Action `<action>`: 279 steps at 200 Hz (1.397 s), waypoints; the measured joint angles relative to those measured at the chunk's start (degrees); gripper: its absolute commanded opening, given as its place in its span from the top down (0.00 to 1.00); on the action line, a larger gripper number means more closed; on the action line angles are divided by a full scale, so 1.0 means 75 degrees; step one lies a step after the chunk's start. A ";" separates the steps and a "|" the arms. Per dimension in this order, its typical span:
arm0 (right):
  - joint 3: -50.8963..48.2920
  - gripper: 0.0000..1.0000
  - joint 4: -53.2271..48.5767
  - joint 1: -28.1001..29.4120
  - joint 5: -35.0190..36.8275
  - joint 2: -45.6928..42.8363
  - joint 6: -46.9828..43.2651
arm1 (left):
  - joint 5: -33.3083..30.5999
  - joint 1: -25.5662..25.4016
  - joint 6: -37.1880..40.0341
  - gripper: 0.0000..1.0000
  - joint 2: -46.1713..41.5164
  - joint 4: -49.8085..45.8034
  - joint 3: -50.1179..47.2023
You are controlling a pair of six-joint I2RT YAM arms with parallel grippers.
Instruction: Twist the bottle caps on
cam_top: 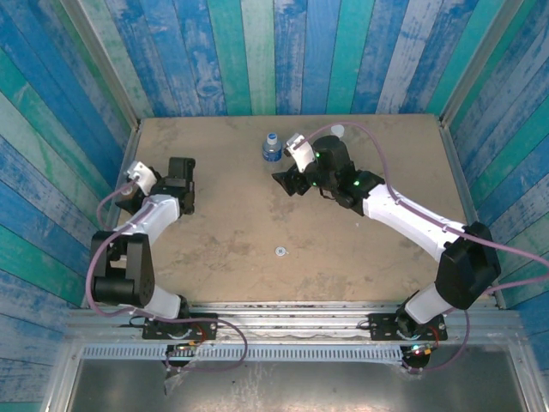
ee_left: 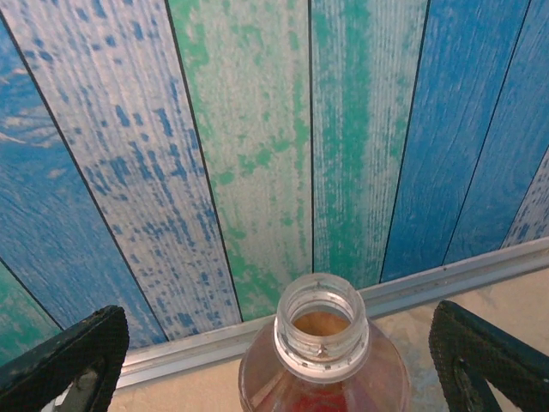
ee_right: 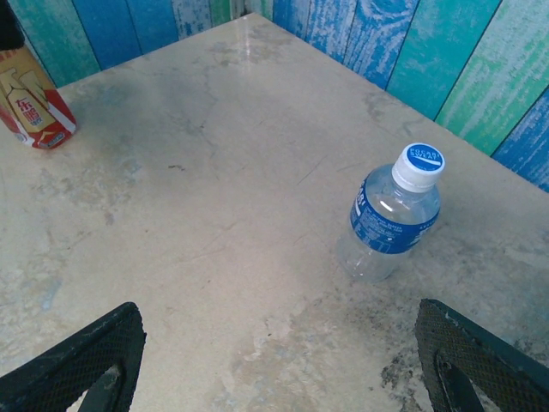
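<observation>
Left pincer (ee_left: pixel 274 343) spread, flanking uncapped orange bottle (ee_left: pixel 322 382), well left of blue bottle (ee_right: pixel 390 223). Right pincer (ee_right: pixel 279 343) spread, empty, near blue bottle, cap (ee_right: pixel 423 163) on, upright on surface (ee_right: pixel 197 197). Left wrist view reveals open neck (ee_left: pixel 322 330); right wrist view, red label (ee_right: pixel 33 107).

Two bottles are countable: one blue-labelled bottle (ee_right: pixel 386 225) and one red-labelled bottle (ee_left: pixel 322 369) holding orange liquid. There is one white cap (ee_right: pixel 419 167) with a blue top. One small pale disc (cam_top: pixel 280 251) is too small to identify.
</observation>
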 measured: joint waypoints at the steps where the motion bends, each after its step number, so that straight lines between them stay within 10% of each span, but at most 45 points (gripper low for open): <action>1: 0.0000 0.16 0.0000 0.0000 0.0000 0.0000 0.0000 | 0.0020 0.0009 -0.0003 0.06 0.0006 -0.0003 -0.0003; 118: 0.0000 0.16 -0.0058 0.0029 -0.0003 0.0000 0.0000 | 0.2011 0.0772 0.0230 0.00 0.0565 0.0501 -0.0102; 196: 0.0000 0.16 -0.0114 0.0041 0.0000 0.0035 0.0000 | 0.2474 0.0839 0.0527 0.40 0.0734 0.1183 -0.0393; 279: 0.0000 0.16 -0.0119 0.0041 -0.0006 0.0254 0.0012 | 0.2696 0.0530 0.1233 0.43 0.0603 0.2139 -0.0778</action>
